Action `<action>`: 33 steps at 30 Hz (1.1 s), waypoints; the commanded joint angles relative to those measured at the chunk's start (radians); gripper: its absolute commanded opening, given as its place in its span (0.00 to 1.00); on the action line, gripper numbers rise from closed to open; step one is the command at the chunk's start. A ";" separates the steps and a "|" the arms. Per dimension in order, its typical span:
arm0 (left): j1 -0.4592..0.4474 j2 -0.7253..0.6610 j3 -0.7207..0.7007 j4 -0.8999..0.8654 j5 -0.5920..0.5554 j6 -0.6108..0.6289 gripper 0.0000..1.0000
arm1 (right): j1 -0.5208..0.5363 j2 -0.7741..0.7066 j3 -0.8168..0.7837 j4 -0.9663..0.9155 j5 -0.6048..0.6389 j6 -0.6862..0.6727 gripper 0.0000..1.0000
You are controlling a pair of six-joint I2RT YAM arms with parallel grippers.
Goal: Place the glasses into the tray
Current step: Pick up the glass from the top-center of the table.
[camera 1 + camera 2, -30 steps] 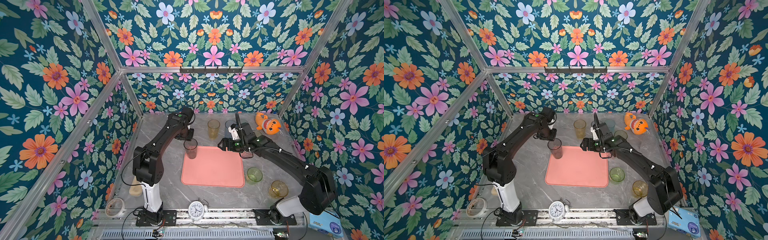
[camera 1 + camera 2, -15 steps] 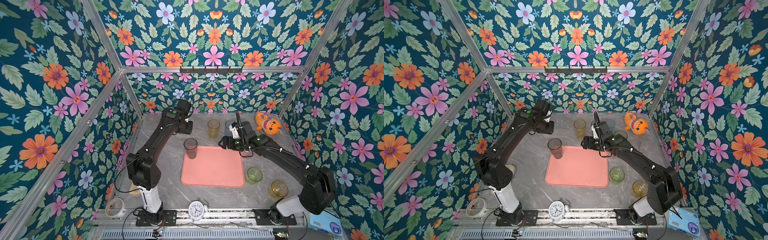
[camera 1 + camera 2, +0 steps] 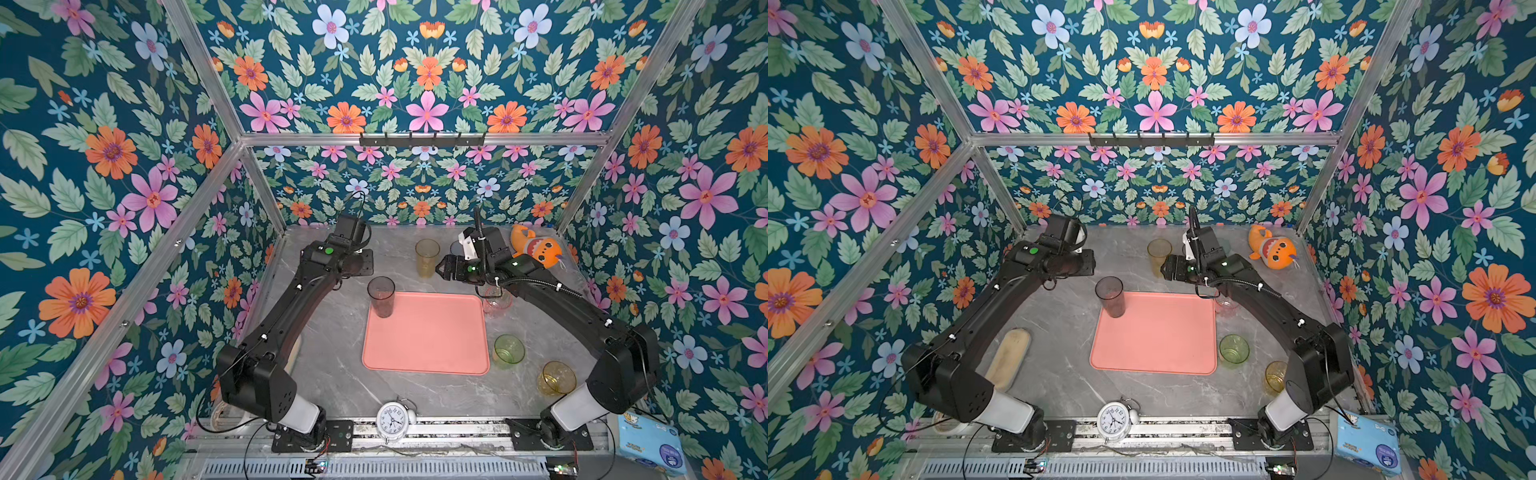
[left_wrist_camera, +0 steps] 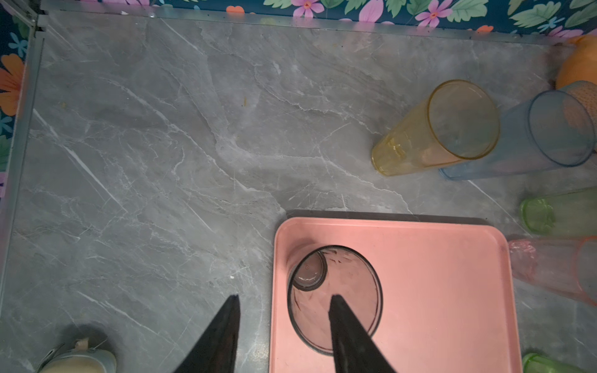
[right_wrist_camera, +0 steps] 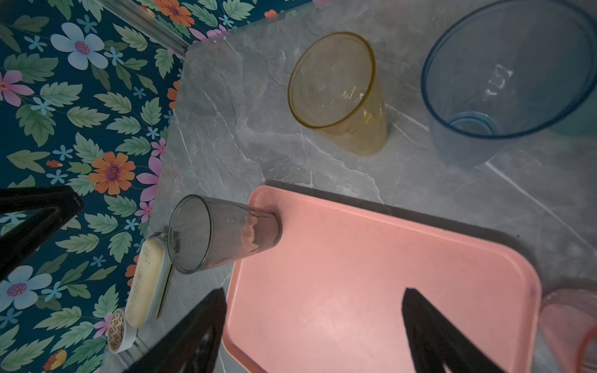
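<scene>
Standing upright in the far left corner of the tray (image 3: 432,345), the grey glass (image 3: 381,297) is the only glass inside the rim. The amber glass (image 3: 427,257), blue glass (image 5: 507,80), pink glass (image 3: 496,297), green glass (image 3: 508,351) and yellow glass (image 3: 556,378) stand on the tabletop (image 3: 332,374) outside it. The left end effector (image 4: 284,297) is parted and empty above the grey glass. The right end effector (image 5: 313,290) is spread wide and empty, near the amber glass. Probable hazards: a finger striking a tall glass's rim on approach would topple it. The right forearm, which passes over the pink glass, could sweep it. A careless placement could knock the grey glass over the low rim.
</scene>
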 commanded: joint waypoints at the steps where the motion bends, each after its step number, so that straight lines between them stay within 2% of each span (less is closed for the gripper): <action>1: 0.006 -0.027 -0.032 0.061 -0.035 -0.026 0.48 | -0.010 0.036 0.050 -0.010 0.004 -0.024 0.84; 27: 0.015 -0.111 -0.155 0.071 -0.085 -0.032 0.50 | -0.025 0.471 0.613 -0.279 0.121 -0.092 0.78; 33: 0.016 -0.122 -0.168 0.071 -0.092 -0.031 0.50 | -0.024 0.538 0.704 -0.320 0.136 -0.102 0.71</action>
